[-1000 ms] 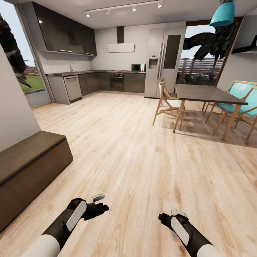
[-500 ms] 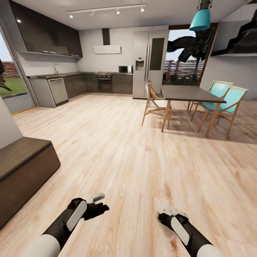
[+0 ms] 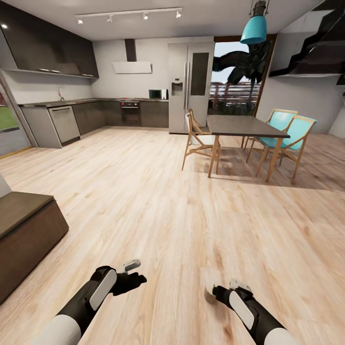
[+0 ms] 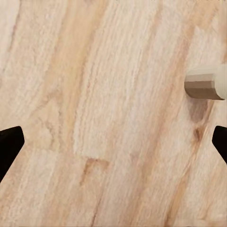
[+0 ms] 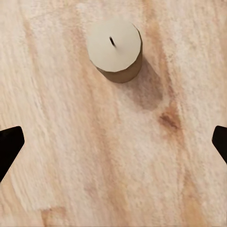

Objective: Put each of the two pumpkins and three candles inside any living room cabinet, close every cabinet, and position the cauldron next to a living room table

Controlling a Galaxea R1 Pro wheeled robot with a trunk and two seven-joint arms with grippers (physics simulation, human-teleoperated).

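Observation:
A short cream candle [image 5: 114, 49] with a dark wick stands upright on the wooden floor, below and ahead of my right gripper [image 5: 113, 144], whose black fingertips are spread wide apart and hold nothing. In the head view the candle [image 3: 209, 292] sits just left of the right gripper [image 3: 231, 286]. The left wrist view catches the candle's [image 4: 205, 82] side at the frame edge, off to the side of my open, empty left gripper [image 4: 113, 142]. Both grippers hang low over the floor, the left gripper [image 3: 134, 274] among them. The dark-brown low cabinet [image 3: 24, 235] stands at the left, its front shut.
A dark dining table [image 3: 244, 125] with wooden chairs [image 3: 196, 141] and teal chairs [image 3: 287, 136] stands ahead on the right. Beyond lie grey kitchen cupboards [image 3: 62, 122], a fridge [image 3: 189, 86] and a teal hanging lamp [image 3: 254, 28]. Open wooden floor [image 3: 158, 201] stretches ahead.
The head view has swung to the right, so the cabinet, kitchen and dining table sit further left in the frame. The candle has come into view beside the right gripper. Arms hold the same pose.

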